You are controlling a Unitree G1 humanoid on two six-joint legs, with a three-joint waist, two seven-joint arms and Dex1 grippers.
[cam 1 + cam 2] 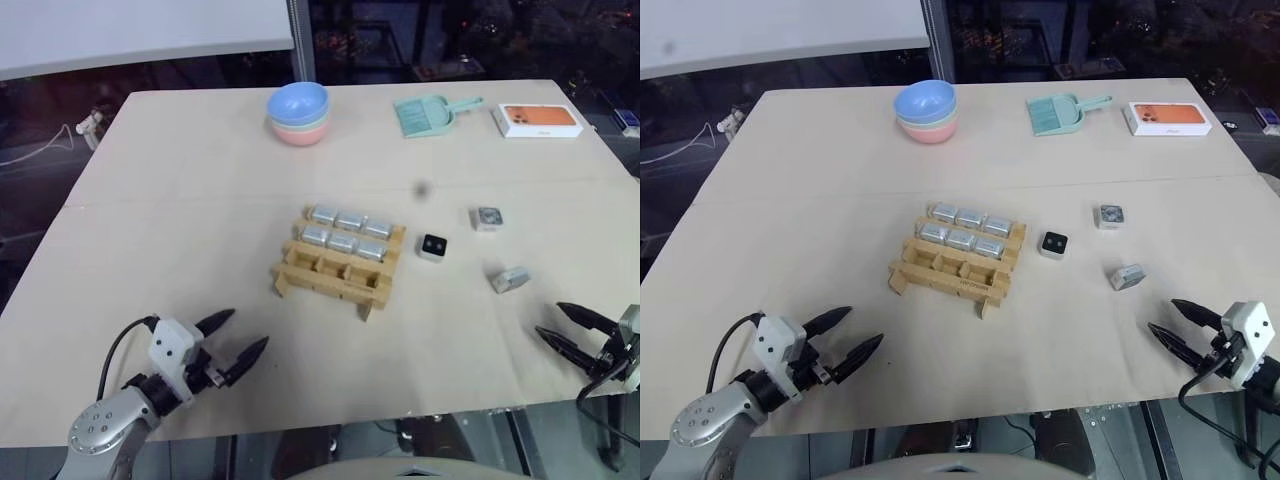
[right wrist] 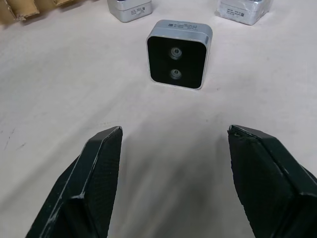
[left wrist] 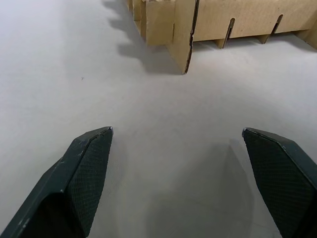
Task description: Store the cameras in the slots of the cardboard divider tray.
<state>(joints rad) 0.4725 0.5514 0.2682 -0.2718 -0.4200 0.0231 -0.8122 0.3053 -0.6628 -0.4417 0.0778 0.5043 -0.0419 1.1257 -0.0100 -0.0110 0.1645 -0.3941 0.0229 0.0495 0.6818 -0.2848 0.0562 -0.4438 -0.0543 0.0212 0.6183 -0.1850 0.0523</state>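
Both jaws spread, empty. 3 loose cameras (image 1: pixel 509 279) toward counter's right edge, just ahead of right gripper (image 1: pixel 568 326); left gripper (image 1: pixel 236 347) faces tray (image 1: pixel 330 280).

Silver-grey cameras (image 1: pixel 345 232) are sitting in a tan-brown slatted cardboard divider tray (image 1: pixel 330 280) on a pale beige table (image 1: pixel 180 200), while a black-faced camera (image 1: pixel 432 246), blue-over-pink bowls (image 1: pixel 298 112), a teal dustpan (image 1: pixel 425 114) and a white-and-orange box (image 1: pixel 538 120) are showing nearby.
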